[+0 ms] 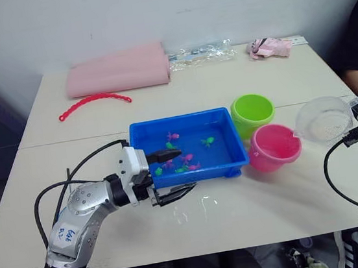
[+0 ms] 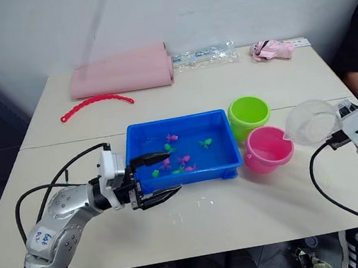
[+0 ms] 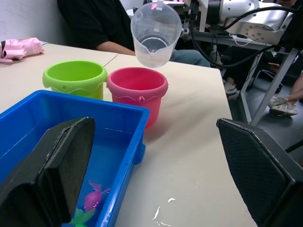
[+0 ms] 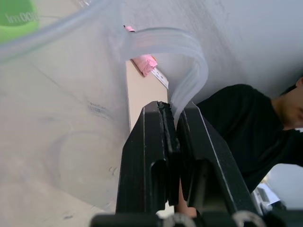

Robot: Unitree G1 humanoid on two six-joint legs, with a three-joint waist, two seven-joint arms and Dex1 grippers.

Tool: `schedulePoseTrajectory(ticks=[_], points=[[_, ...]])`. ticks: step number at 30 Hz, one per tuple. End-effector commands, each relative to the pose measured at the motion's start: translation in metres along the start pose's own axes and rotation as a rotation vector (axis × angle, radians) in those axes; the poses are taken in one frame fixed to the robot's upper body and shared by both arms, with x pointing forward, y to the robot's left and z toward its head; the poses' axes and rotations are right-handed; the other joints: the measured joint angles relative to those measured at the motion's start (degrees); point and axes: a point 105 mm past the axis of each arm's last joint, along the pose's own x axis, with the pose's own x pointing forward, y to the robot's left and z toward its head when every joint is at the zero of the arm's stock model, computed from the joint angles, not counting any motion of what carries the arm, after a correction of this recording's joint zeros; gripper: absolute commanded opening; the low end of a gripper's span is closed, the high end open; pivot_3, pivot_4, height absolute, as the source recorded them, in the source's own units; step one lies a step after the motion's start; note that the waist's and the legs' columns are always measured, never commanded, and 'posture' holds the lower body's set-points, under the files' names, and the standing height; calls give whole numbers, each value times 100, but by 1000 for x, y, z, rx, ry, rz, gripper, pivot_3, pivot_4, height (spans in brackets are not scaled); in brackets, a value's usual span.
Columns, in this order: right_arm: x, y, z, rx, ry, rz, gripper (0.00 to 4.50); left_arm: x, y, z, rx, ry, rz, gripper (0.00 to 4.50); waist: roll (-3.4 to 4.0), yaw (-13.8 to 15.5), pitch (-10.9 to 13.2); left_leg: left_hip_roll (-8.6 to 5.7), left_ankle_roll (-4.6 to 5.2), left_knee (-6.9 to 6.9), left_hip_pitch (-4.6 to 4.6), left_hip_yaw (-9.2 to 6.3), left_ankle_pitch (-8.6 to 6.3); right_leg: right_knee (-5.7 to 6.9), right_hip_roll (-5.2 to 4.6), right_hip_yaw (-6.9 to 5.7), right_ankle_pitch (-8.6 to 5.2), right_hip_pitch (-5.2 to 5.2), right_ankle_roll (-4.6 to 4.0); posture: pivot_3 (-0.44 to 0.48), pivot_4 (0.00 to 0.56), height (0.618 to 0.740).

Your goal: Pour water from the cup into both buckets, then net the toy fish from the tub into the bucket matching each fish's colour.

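On the table [image 1: 241, 211], my spread left end effector [image 1: 169, 174] straddles the blue plastic tub's [image 1: 184, 123] near rim. My right end effector [image 4: 173, 132] pinches the clear plastic cup's [image 1: 324, 118] handle above the pink round bucket [image 1: 273, 147]; I should tip slowly, spout over its mouth.

The handle [image 4: 189, 61] of the clear cup [image 4: 61, 118] is pinched between the two black fingers [image 4: 144, 161] of the right gripper [image 4: 173, 118], which are closed on it. Through the cup wall a green patch [image 4: 16, 14] is seen, and beyond it a pale table [image 4: 142, 94], a pink item [image 4: 143, 63] and a person in black [image 4: 241, 127].
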Motion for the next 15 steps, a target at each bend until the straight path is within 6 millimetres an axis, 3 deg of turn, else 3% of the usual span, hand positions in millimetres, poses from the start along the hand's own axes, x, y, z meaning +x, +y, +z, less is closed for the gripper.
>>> schedulePoseTrajectory(ticks=[1,15], points=[[4,-12,20,-98,-74,-40,92,4,-1,5,23,-23,-22,4500,-3,-1,2,0,0,0,0,0,0,0,0,0,0,0,0,0,150,740],[11,-16,33,-299,-138,-64,92,13,-3,4,30,-39,-29,4500,-18,-6,12,-1,-1,2,0,0,3,2,1,0,0,1,2,0,150,740]])
